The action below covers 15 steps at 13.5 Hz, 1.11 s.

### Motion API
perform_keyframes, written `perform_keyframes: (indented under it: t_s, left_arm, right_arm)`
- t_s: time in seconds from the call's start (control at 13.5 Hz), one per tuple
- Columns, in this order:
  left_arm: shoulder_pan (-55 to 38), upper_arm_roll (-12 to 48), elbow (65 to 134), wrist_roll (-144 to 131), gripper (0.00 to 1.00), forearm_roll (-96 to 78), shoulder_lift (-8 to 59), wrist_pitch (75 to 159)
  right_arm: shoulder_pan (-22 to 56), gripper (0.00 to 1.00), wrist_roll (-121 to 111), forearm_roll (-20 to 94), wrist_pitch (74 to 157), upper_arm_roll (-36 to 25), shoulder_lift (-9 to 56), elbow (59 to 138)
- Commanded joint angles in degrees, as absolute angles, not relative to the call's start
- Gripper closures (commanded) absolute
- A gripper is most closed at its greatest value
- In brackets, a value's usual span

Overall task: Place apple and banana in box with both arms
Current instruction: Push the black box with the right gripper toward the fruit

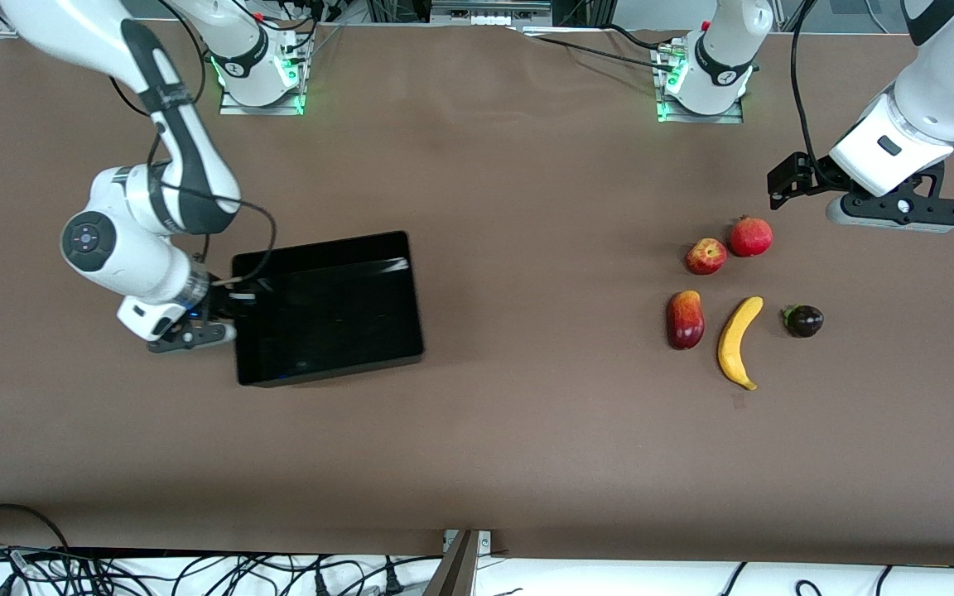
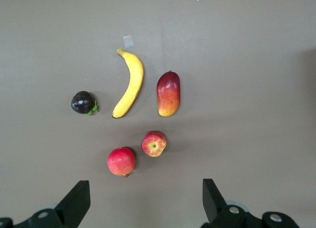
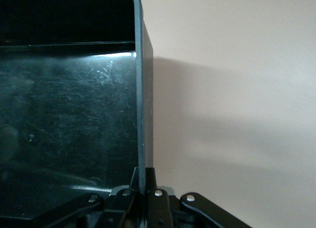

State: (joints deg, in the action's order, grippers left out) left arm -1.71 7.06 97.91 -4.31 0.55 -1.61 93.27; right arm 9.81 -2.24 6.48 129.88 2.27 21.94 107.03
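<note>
right gripper [image 1: 214, 319] pinched tight on the wall of the box [image 1: 328, 308], at the box's end toward the right arm. left gripper [image 2: 145, 201] spread wide, up in the air over bare table [image 1: 527, 430] near the fruit. in the front view, apple [image 1: 705, 256] at 7 o'clock of the pomegranate [image 1: 751, 237], just beside it; banana [image 1: 738, 342] at 5 o'clock of the apple, between mango [image 1: 685, 319] and a dark round fruit [image 1: 803, 320].
</note>
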Motion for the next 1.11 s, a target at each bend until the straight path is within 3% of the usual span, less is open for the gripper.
perform_keyframes:
  t_s: [0.0, 0.52, 0.89, 0.96, 1.03]
  left_arm:
    - [-1.41, 7.29, 95.89, -4.83, 0.00, -0.35, -0.70, 91.76]
    - [-1.41, 7.29, 95.89, -4.75, 0.00, -0.35, -0.70, 91.76]
    - [-1.67, 7.47, 95.89, -4.83, 0.00, -0.18, -0.70, 91.76]
    - [-2.10, 7.64, 95.98, -4.57, 0.00, 1.22, -0.70, 91.67]
    - [-2.11, 8.52, 95.98, -4.05, 0.00, 3.67, -0.70, 90.97]
  right_arm:
    - [18.34, 1.00, 10.31, 8.44, 125.60, 2.29, 24.41, 98.47]
    - [38.12, 1.00, 37.61, 7.91, 126.29, 1.85, 42.08, 78.07]
    - [43.24, 1.00, 39.11, 6.60, 133.58, 1.41, 46.93, 77.52]
    - [43.42, 0.94, 39.11, 5.20, 134.72, 1.41, 47.28, 77.69]
    - [43.42, 0.17, 39.37, 4.66, 135.08, 1.41, 47.55, 77.78]
